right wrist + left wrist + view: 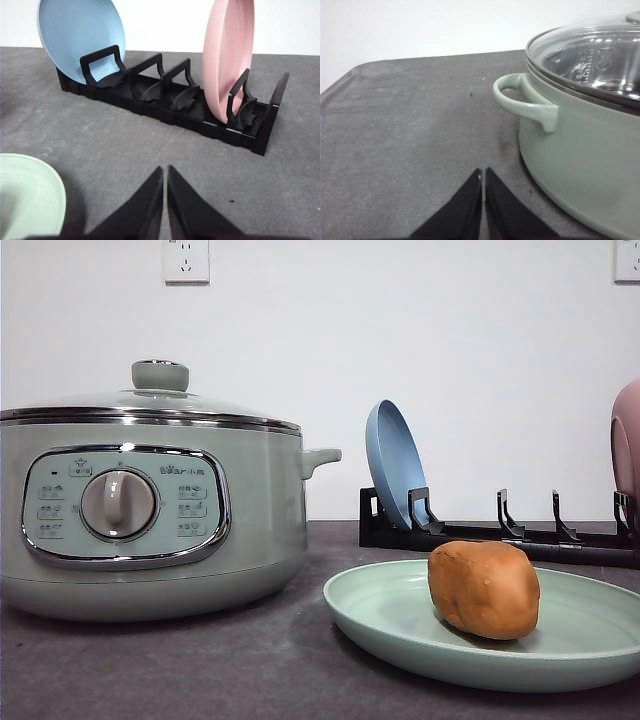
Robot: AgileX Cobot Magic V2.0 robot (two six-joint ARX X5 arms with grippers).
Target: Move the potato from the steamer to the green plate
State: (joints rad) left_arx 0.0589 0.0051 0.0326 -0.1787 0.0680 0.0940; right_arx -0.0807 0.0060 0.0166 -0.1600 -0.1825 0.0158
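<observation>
The orange-brown potato rests on the pale green plate at the front right of the table. At the left stands the sage-green steamer, its glass lid on. In the left wrist view the steamer is close by, and my left gripper is shut over bare tabletop beside the steamer's side handle. My right gripper is shut too, holding nothing, with the green plate's edge to one side and the rack ahead.
A black plate rack holds an upright blue plate and a pink plate; in the front view the rack stands behind the green plate. Dark grey tabletop lies between the steamer and the plate.
</observation>
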